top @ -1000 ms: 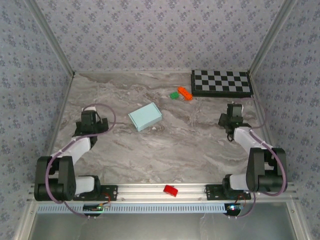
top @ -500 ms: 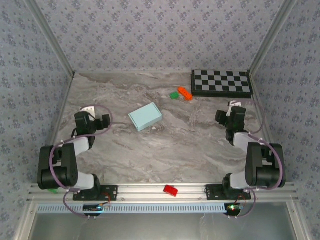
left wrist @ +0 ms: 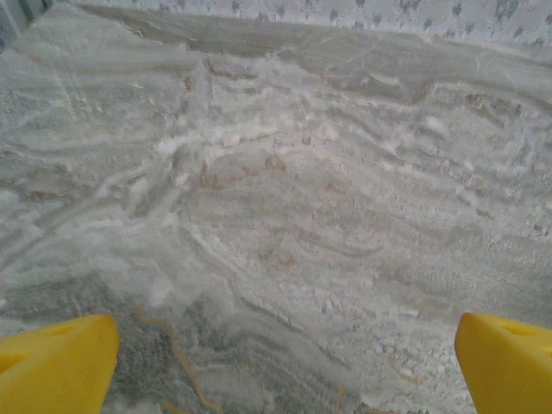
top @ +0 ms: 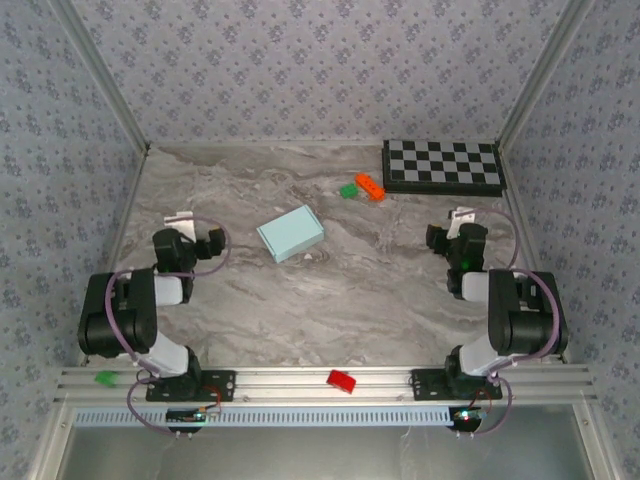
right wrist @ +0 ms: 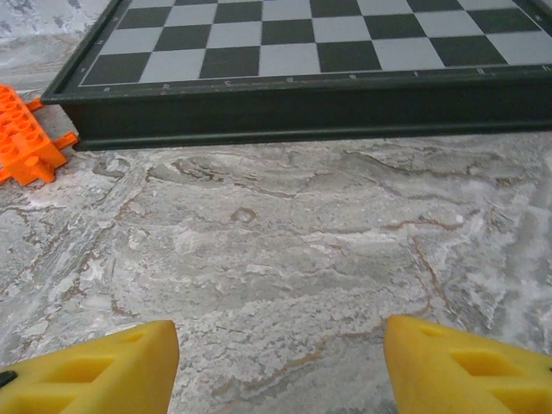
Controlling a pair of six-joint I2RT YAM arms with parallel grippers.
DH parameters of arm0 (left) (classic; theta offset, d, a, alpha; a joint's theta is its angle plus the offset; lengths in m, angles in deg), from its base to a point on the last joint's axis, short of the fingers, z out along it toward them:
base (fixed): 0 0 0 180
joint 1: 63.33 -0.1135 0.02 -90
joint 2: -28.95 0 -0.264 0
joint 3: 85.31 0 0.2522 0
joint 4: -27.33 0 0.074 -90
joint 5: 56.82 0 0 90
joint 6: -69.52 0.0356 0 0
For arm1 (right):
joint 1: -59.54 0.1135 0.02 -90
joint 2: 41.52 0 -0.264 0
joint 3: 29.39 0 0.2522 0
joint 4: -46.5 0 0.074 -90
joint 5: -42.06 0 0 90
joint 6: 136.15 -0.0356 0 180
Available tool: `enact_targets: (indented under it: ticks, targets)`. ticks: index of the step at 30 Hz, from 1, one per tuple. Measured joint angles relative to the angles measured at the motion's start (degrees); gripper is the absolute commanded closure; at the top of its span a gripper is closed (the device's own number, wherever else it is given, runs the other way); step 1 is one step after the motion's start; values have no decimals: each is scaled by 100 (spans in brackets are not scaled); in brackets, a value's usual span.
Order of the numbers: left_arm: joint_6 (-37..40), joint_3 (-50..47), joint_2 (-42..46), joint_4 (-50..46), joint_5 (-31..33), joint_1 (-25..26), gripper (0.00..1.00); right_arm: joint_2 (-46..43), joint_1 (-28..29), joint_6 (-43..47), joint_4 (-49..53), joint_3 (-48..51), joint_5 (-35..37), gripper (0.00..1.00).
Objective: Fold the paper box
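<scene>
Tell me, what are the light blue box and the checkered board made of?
The paper box looks like thin matte cardboard: pale aqua, dull faces, crisp edges. The checkerboard seems hard, maybe plastic or wood: thick dark rim, smooth squares.

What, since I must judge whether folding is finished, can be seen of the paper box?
The paper box looks like pale aqua thin cardboard, formed into a closed, low rectangular box. It lies flat on the marbled table, left of centre, turned askew to the table's edges. Only the table touches it.
</scene>
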Motion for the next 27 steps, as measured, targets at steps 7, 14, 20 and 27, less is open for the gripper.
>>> enact_targets:
  ticks: [7,14,20,27]
  targets:
    - [85,48,-42,-101,671,352,1,63,138,149,-216,96,153,0]
    - [114,50,-42,-105,855,350,1,63,142,151,-267,96,221,0]
    - [114,52,-42,-105,896,350,0,63,142,151,-267,96,229,0]
    - [114,52,-42,-107,894,334,1,63,142,151,-267,96,229,0]
